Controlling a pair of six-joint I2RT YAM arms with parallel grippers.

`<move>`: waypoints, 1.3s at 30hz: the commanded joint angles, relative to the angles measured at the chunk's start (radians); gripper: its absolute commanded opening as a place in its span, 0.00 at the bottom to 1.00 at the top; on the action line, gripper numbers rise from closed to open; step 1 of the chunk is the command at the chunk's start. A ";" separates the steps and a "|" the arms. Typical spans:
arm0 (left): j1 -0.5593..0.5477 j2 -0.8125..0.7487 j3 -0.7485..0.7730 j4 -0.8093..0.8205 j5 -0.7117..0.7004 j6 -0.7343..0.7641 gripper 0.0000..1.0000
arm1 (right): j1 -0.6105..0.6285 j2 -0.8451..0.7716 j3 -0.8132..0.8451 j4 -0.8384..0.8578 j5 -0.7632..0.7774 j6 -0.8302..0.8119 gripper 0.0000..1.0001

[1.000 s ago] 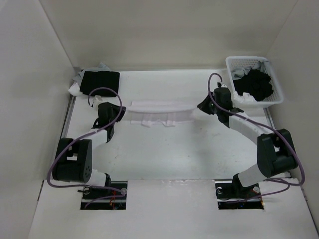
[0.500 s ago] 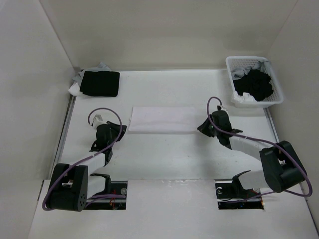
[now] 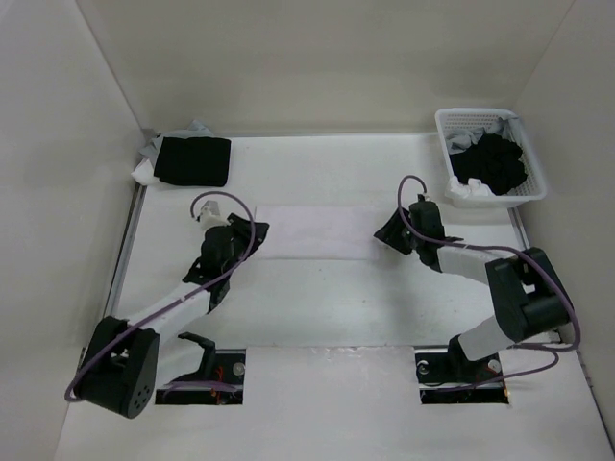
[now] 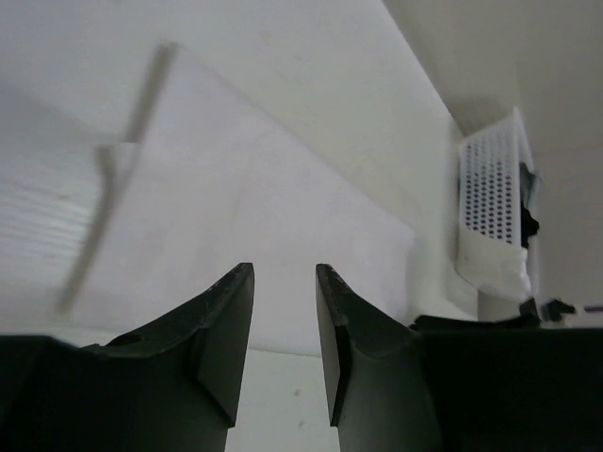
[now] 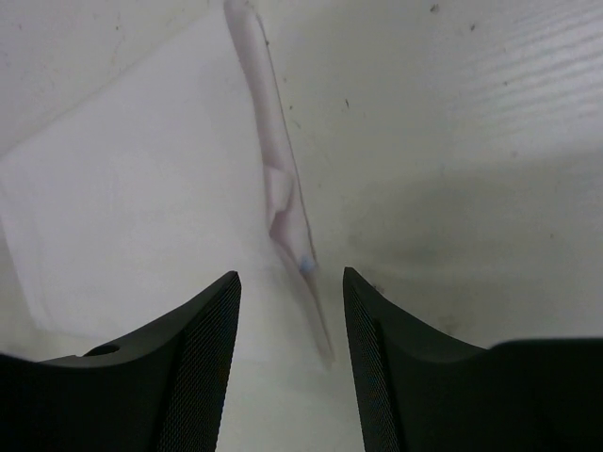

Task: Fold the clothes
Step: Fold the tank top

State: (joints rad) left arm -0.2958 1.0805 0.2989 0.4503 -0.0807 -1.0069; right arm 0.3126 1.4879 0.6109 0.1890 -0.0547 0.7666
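Since the earlier frames, the white garment has gone from hanging stretched between the two arms to lying flat on the desk. Both pincers have let go of it. The left arm has reached forward again toward the cloth's left end.

Garment position: mid-desk, slightly toward the far side, as a long folded rectangle running left to right.

Left pincer: positioned at the garment's left edge. The jaws stand narrowly apart with nothing between them. The left wrist view shows the cloth lying beneath and ahead of the fingertips.

Right pincer: positioned at the garment's right edge. The jaws stand moderately wide and empty. The right wrist view shows the cloth's corner ahead and to one side.

Other items:
- White lattice basket, far right corner, containing black garments and some white cloth.
- Folded black garment, far left corner, lying on pale cloth.
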 commanded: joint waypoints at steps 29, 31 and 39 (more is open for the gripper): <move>-0.119 -0.019 0.056 0.162 0.041 -0.005 0.29 | -0.025 -0.153 0.004 0.042 -0.064 0.036 0.07; -0.119 -0.043 0.040 0.159 0.041 -0.013 0.29 | 0.059 -0.169 0.094 -0.092 0.005 -0.019 0.08; -0.058 -0.185 0.009 0.093 0.079 -0.030 0.29 | 0.366 0.101 0.591 -0.407 0.196 -0.089 0.08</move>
State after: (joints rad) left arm -0.3782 0.9482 0.3157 0.5327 -0.0345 -1.0229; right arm 0.6254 1.4895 1.0607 -0.0563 0.0372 0.7311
